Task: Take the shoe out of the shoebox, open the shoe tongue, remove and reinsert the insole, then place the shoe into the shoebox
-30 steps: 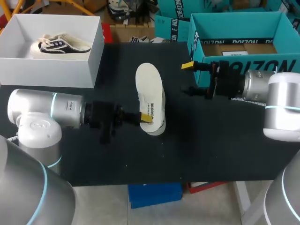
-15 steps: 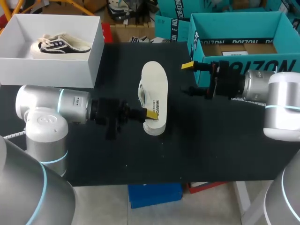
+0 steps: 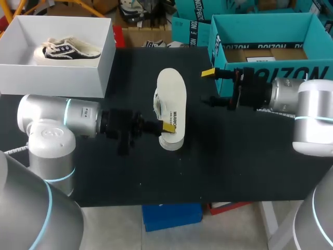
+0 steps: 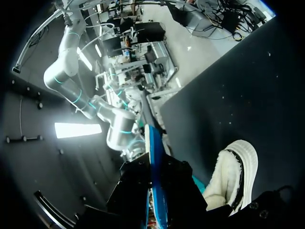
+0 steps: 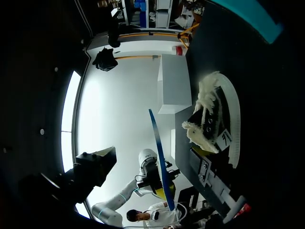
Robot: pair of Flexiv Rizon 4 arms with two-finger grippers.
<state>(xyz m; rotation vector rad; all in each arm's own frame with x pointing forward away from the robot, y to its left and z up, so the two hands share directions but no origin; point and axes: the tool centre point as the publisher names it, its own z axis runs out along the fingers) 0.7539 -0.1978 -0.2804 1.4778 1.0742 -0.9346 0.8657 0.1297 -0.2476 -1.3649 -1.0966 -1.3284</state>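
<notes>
A white insole (image 3: 171, 101) hangs over the middle of the black table, with my left gripper (image 3: 165, 126) shut on its heel end. Under it the shoe (image 3: 173, 142) lies on the table, mostly hidden in the head view. In the left wrist view the insole (image 4: 153, 176) stands edge-on between the fingers, and the fleece-lined shoe (image 4: 233, 174) lies beside them. The right wrist view has the shoe (image 5: 212, 124) on its side, dark upper and white sole, with the thin insole (image 5: 159, 152) held beside it. My right gripper (image 3: 210, 87) stands open to the right of the insole, holding nothing.
A white shoebox (image 3: 57, 80) at the back left holds a second dark shoe (image 3: 65, 49). A teal box (image 3: 216, 49) stands at the back right, right behind my right gripper. Bare black table lies in front of both arms.
A second ago the insole leaned left; my left arm has since shifted right and turned it straighter over the shoe. Nothing has moved in the last half second. The right arm kept still.
</notes>
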